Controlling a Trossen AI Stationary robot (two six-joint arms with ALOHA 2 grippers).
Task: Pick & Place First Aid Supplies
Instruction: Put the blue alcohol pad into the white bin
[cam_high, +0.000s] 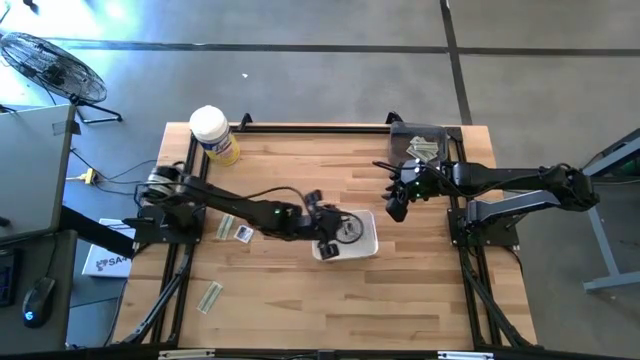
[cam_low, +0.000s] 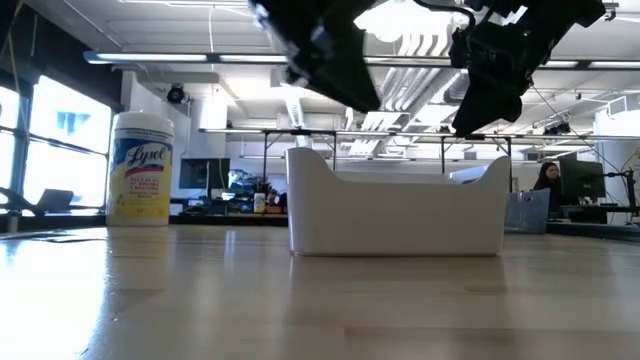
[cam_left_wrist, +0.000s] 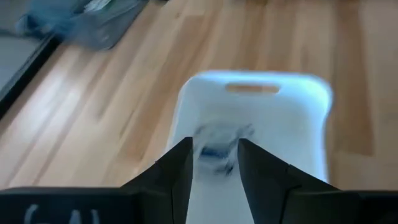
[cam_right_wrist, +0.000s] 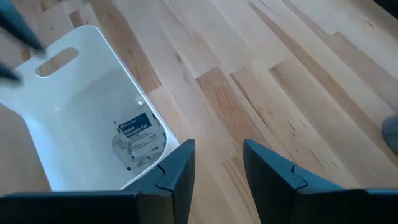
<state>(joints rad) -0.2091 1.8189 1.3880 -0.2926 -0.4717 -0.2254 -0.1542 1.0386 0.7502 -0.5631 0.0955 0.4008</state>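
The white tray (cam_high: 362, 240) stands at the table's middle, its floor (cam_right_wrist: 81, 118) visible in the right wrist view. White square packets with dark-blue print (cam_right_wrist: 138, 140) lie inside it. My left gripper (cam_left_wrist: 214, 155) hovers open over the tray's left end (cam_high: 325, 245); a blurred packet (cam_left_wrist: 216, 149) shows beyond its fingertips, inside the tray. My right gripper (cam_right_wrist: 217, 155) hangs open and empty above the table, just right of the tray (cam_high: 395, 200). A greenish strip (cam_high: 227, 227), a square packet (cam_high: 243, 234) and another strip (cam_high: 210, 297) lie flat on the wood, left of the tray.
A yellow canister with a white lid (cam_high: 215, 135) stands near the far left corner, also seen in the low view (cam_low: 140, 170). A clear bag with greenish strips (cam_high: 420, 148) lies at the far right corner. Bare wood stretches along the near edge. A person sits in the room beyond (cam_low: 548, 180).
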